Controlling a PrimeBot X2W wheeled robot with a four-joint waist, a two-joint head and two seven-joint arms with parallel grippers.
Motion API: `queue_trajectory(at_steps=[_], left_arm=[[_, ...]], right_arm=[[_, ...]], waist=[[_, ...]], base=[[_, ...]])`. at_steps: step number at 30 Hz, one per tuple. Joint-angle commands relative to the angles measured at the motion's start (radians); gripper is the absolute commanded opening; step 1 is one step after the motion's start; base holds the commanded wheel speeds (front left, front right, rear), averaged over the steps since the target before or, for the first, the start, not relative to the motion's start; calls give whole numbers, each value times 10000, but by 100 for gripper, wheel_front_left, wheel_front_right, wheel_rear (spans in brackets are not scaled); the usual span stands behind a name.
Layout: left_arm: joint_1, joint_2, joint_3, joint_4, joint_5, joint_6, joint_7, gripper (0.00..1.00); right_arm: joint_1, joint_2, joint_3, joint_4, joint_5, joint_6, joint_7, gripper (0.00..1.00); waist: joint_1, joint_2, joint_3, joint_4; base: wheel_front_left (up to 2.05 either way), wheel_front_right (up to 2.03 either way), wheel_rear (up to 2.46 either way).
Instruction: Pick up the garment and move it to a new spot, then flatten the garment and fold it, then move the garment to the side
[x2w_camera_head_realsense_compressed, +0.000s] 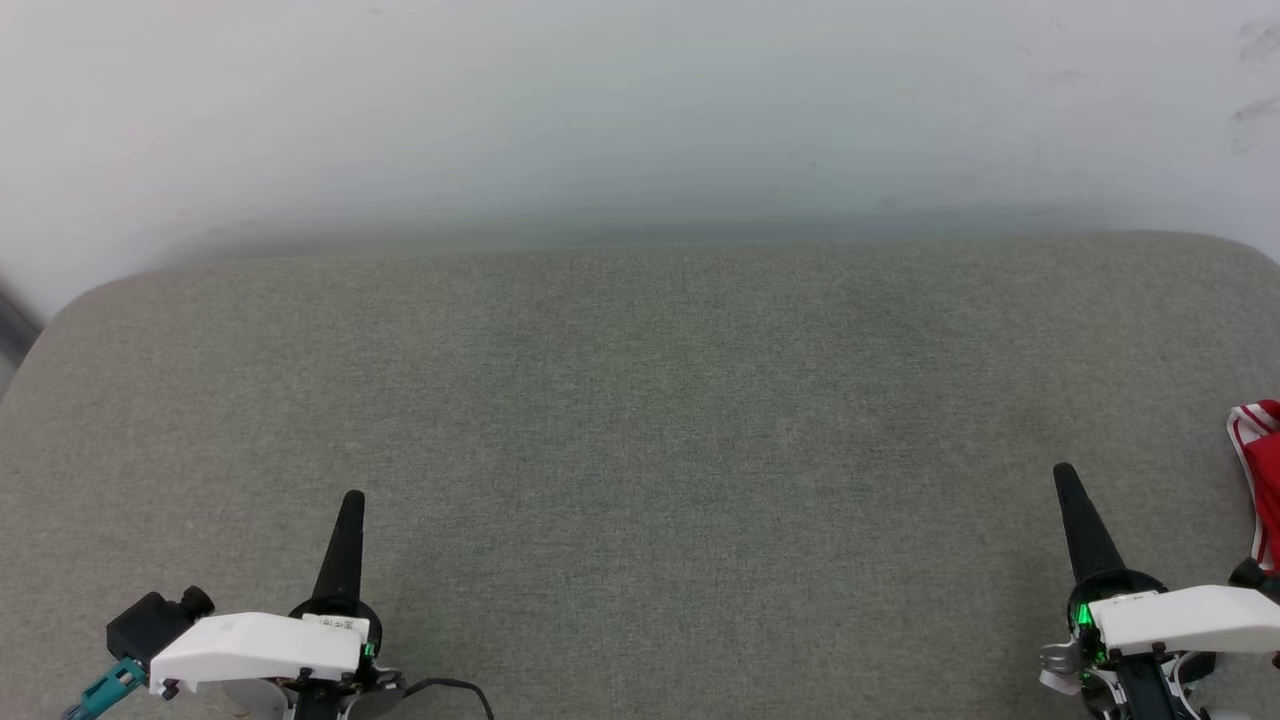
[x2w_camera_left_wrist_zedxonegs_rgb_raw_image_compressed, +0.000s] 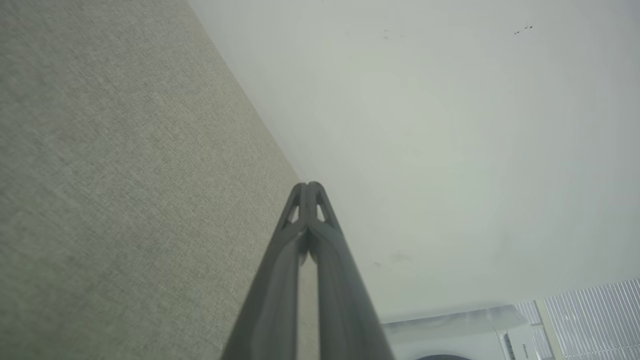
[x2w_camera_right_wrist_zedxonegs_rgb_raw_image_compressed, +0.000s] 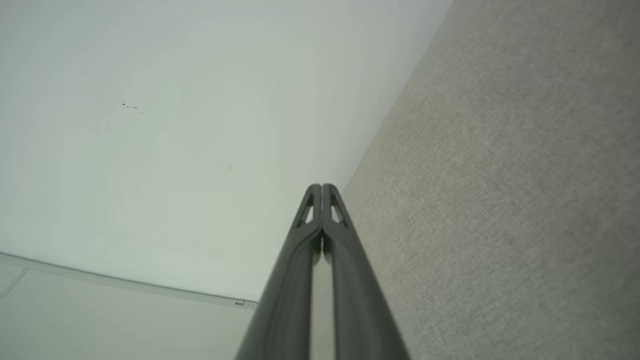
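Garment (x2w_camera_head_realsense_compressed: 1260, 480): bunched at right edge of desk (x2w_camera_head_realsense_compressed: 640, 400) | left pincer (x2w_camera_head_realsense_compressed: 352, 498): closed, empty, over desk's near-left part | right pincer (x2w_camera_head_realsense_compressed: 1064, 471): closed, empty, over desk's near-right part, apart from garment

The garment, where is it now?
In the head view, the garment lies at the far right edge of the grey surface, right of the right gripper, cut off by the frame.

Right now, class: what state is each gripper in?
Left gripper: closed, holding nothing.
Right gripper: closed, holding nothing.
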Motion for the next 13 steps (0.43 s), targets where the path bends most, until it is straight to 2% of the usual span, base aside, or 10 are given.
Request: queue_trajectory(at_steps=[1, 13], left_arm=[[-206, 33, 39, -24, -204, -50, 55, 0], [-330, 15, 168, 159, -1326, -62, 345, 0]], right_arm=[[-254, -69, -31, -22, 207, -1, 69, 0], [-306, -52, -130, 77, 1269, -2, 342, 0]], waist=[[0, -1, -4, 1], [0, -1, -66, 10]], base=[[0, 0, 0], [0, 0, 0]])
